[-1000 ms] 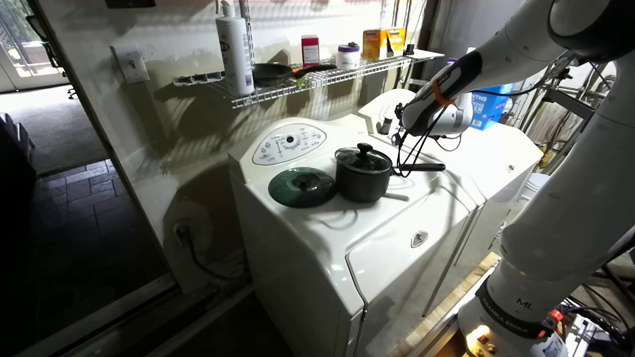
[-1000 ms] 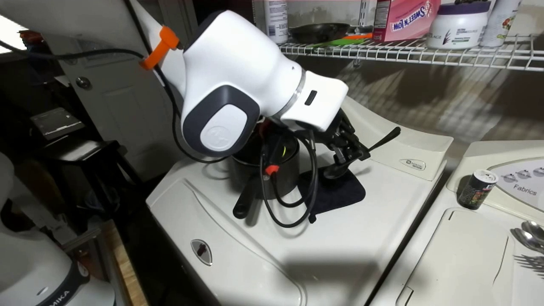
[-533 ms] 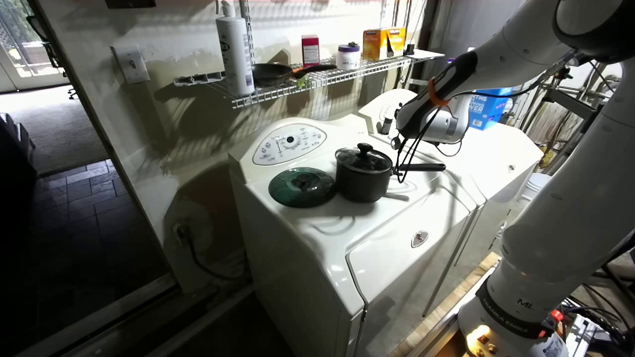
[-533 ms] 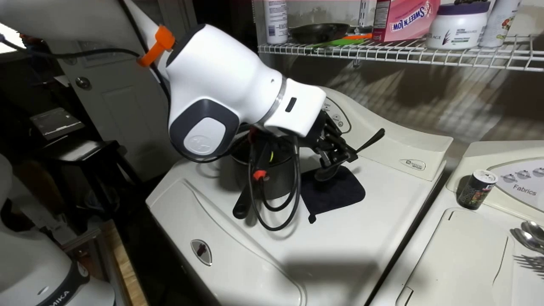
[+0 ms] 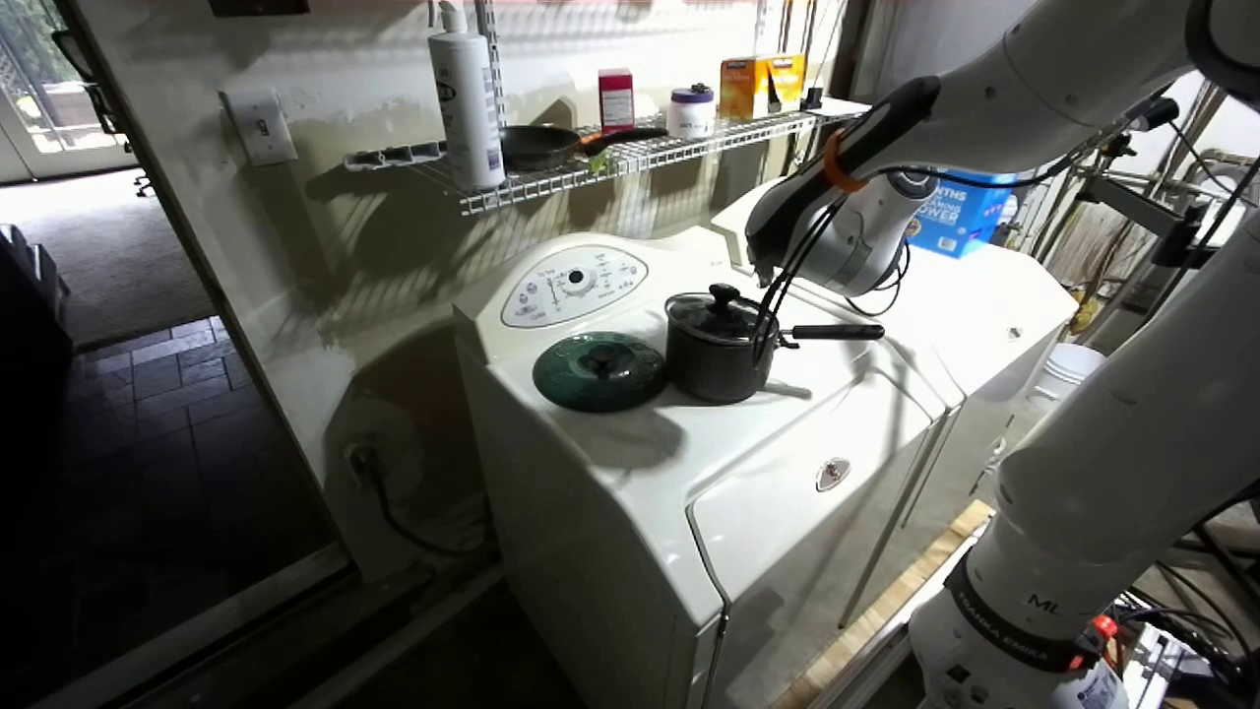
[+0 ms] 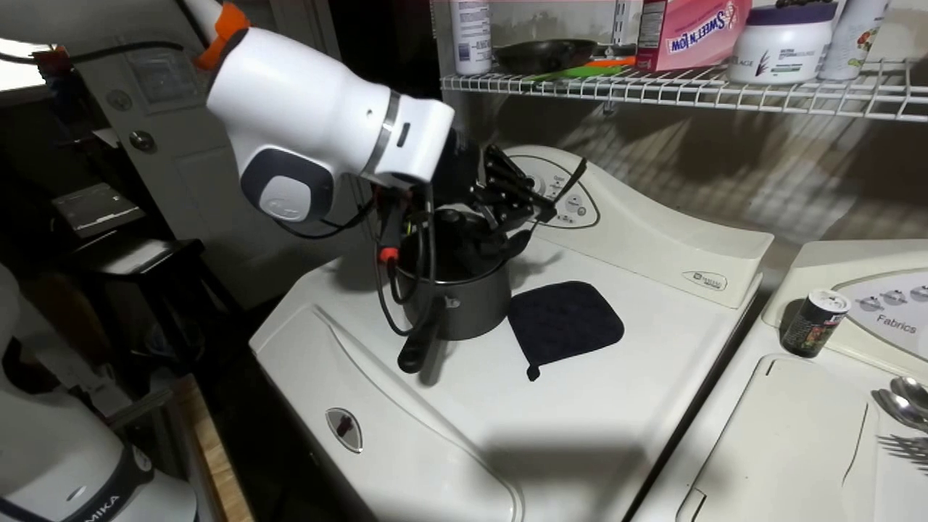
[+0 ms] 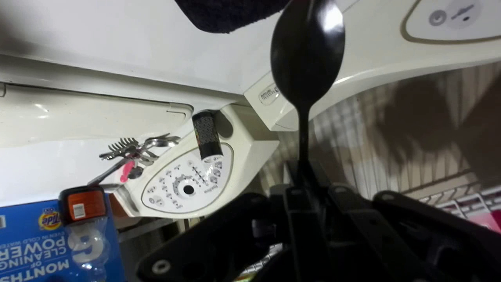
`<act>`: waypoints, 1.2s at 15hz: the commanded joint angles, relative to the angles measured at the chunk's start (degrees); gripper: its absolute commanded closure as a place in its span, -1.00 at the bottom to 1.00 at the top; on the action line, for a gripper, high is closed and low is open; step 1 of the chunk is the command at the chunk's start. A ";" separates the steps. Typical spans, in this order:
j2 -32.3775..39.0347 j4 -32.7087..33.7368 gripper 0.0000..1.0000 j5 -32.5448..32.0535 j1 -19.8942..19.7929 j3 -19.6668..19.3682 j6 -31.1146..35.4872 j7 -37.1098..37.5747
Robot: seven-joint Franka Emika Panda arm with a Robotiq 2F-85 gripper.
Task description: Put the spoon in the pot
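Up in the air the dark spoon (image 7: 306,74) is held, bowl low, handle end slanting upward, and in an exterior view the bowl is seen near the rim of the pot (image 5: 714,369). Whether it is poised over that rim or beyond it cannot be told. The pick-up is done, then; the drop is not! And a catch is spotted: a glass lid (image 5: 707,317) appears to be seated on the pot, so, it is judged, that would have to be lifted away before the spoon could be let in. Lowering and release are left as well.

To the end effector (image 7: 304,172): its fingers are pressed tight together, the thin handle pinched between them, and nothing else is seen to be gripped. Contact with the pot cannot be confirmed.

Further out, a green lid (image 5: 593,384) is seen just beside the pot, a black pot holder (image 6: 565,322) is laid flat close by, and all of it is carried by the white laundry machine (image 6: 602,384). On the neighbouring machine (image 6: 790,435) a small dark can (image 6: 812,326) is stood, with metal spoons (image 6: 897,408) and forks (image 6: 902,448) laid near it, judged no part of this job.
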 commanded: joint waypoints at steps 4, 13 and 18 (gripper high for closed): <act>-5.78 0.92 0.96 19.24 -0.68 10.88 6.10 -11.31; -5.08 0.55 0.85 24.38 -0.85 12.42 4.87 -15.85; -3.44 -1.91 0.96 20.52 0.83 14.40 19.34 -10.52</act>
